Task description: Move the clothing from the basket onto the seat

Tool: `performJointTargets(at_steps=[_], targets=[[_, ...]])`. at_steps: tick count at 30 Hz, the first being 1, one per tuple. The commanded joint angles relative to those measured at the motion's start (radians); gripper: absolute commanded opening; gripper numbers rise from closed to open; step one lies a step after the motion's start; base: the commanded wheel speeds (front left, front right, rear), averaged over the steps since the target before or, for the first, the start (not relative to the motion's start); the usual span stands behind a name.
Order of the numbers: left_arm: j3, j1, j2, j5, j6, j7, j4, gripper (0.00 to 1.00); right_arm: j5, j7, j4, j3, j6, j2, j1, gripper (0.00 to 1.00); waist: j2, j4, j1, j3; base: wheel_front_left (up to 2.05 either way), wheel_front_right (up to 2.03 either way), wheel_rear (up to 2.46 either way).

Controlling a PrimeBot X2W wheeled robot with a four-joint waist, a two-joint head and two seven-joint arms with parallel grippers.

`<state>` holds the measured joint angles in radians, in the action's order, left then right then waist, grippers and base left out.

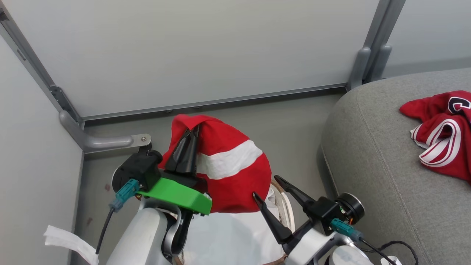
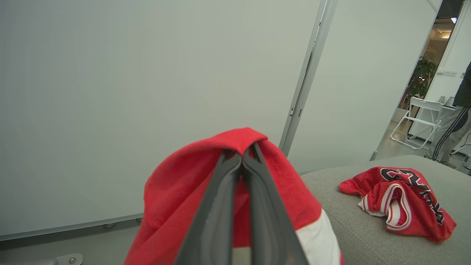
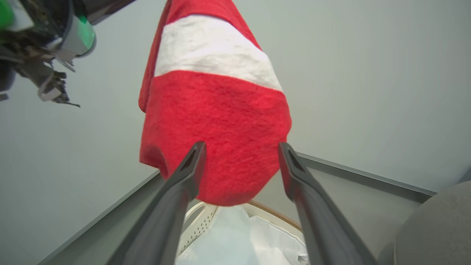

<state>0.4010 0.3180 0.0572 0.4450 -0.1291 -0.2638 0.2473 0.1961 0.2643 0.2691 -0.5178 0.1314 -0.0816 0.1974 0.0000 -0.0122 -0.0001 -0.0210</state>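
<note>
From the head view, my left pincer [image 1: 194, 129] is clenched on the red piece [image 1: 235, 184]. Its two dark fingers are pressed together and buried in the top fold. The cloth hangs from them in a rounded drape with its broad white stripe across the middle, raised over the basket [image 1: 287, 211]. The basket's white liner [image 1: 228, 235] shows beneath the hem. My right pincer [image 1: 265, 186] is released, fingers spread, and its tips are at the lower right edge of the hanging cloth. I cannot tell whether they touch it. To my right stands the grey seat [image 1: 375, 154], and the jersey [image 1: 445, 140] lies crumpled on its top. The basket stands on the grey floor [image 1: 294, 121] beside the seat.

In the left wrist view, my fingers [image 2: 220, 206] meet at their tips with the red cloth folded over them and falling down both sides. Beyond them the jersey rests on the seat, black lettering and striped trim uppermost, well apart from the piece I hold. Far off through an opening are a white folding chair [image 2: 419, 117] and a person [image 2: 450, 129] in striped trousers.

In the right wrist view, my own two fingers [image 3: 184, 176] stand apart with nothing between them. The red piece hangs just past their tips, its lower edge above the basket's perforated wall and liner. My left arm's wrist is at the upper left, and a corner of the seat shows at the lower right.
</note>
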Motion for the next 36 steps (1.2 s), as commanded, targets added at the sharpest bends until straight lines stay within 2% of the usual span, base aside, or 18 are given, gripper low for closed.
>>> performJointTargets(at_steps=[1,13,18,36], targets=[[0.004,-0.008,0.001,0.005,-0.003,-0.001,0.001,0.00,-0.004,0.000,-0.006,-0.016,-0.001,-0.003,0.015,1.00,0.0000,-0.001,0.0001,-0.002,0.00,0.00,0.00],[0.047,0.012,-0.004,0.015,-0.003,-0.001,0.013,0.00,0.003,0.000,0.026,-0.098,-0.001,0.028,0.127,1.00,0.0000,0.024,0.0001,-0.013,0.00,0.00,0.00],[0.063,0.015,-0.005,0.014,-0.003,-0.001,0.016,0.00,0.039,0.000,0.023,-0.119,-0.001,0.029,0.144,1.00,0.0000,0.038,0.0001,-0.020,0.00,0.00,0.00],[0.180,0.065,-0.005,0.059,-0.003,-0.001,0.011,0.00,0.054,0.000,0.297,-0.174,-0.001,0.028,0.240,1.00,0.0000,0.069,0.0001,-0.052,0.00,0.00,0.00]])
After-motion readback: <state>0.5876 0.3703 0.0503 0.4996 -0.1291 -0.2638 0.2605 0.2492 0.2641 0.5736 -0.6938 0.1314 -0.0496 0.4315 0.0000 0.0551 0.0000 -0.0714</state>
